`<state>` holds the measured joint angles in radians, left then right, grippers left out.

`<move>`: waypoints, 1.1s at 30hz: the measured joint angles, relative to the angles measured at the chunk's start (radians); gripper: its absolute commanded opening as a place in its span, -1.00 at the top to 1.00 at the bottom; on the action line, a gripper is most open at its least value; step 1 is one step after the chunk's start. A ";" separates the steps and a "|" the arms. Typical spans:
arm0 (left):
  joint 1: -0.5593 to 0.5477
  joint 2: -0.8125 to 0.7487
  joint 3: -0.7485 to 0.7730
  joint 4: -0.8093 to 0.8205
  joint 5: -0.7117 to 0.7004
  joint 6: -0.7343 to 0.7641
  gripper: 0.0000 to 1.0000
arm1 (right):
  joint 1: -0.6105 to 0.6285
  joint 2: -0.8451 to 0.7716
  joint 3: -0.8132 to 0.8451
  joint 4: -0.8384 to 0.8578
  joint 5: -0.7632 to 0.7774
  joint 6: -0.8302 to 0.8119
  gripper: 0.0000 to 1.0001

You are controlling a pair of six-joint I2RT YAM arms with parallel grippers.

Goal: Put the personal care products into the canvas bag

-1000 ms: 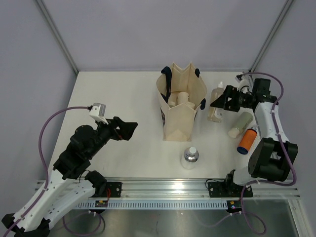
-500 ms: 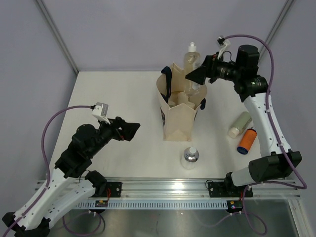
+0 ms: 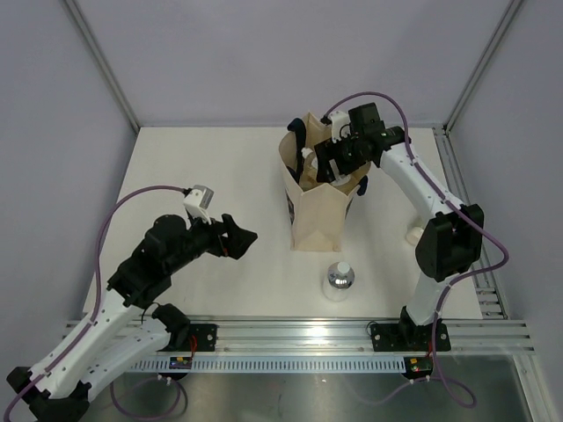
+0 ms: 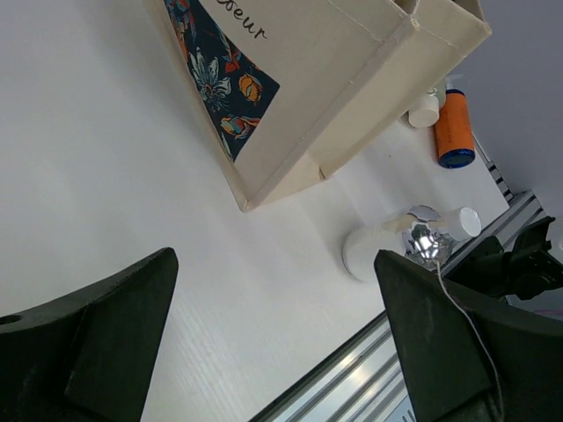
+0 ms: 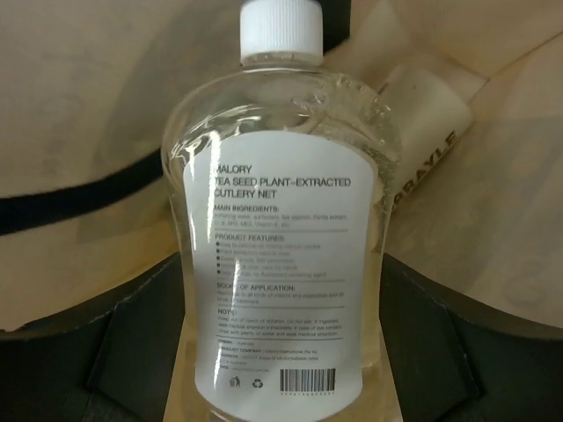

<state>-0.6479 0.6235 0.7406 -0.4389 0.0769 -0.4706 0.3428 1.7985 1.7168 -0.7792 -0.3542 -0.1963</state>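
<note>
The canvas bag (image 3: 318,207) stands upright at mid-table, its print side showing in the left wrist view (image 4: 343,70). My right gripper (image 3: 332,163) is down in the bag's mouth, shut on a clear white-capped bottle with a white label (image 5: 281,220), whose cap (image 3: 307,155) points left. A cream tube (image 5: 428,110) lies inside the bag (image 5: 88,88). A clear silver-capped bottle (image 3: 339,279) stands in front of the bag, also seen from the left wrist (image 4: 413,242). An orange dark-capped bottle (image 4: 455,127) lies beyond it. My left gripper (image 3: 236,237) is open and empty, left of the bag.
A pale bottle (image 3: 412,235) lies right of the bag, mostly hidden behind my right arm. The metal rail (image 3: 299,332) runs along the table's near edge. Grey enclosure walls stand at the back and sides.
My right arm lifted the clear bottle from the table's right side, carried it over the bag and lowered it into the bag's mouth. My left gripper shifted slightly right.
</note>
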 measured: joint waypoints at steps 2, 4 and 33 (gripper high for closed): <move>0.000 0.001 -0.010 0.018 0.015 0.003 -0.98 | 0.012 0.010 0.000 -0.036 0.029 -0.025 -0.22; -0.009 0.001 -0.028 0.051 0.029 0.003 -0.98 | 0.026 0.013 0.000 -0.058 0.053 -0.037 -0.66; -0.769 0.694 -0.097 0.674 -0.306 0.332 -0.97 | -0.418 -0.599 -0.375 -0.145 -0.482 -0.266 -0.99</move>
<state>-1.4174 1.3174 0.6434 0.2348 -0.2287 -0.1383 -0.0757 1.1999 1.3415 -0.9245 -0.8360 -0.4622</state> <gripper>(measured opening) 0.984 0.993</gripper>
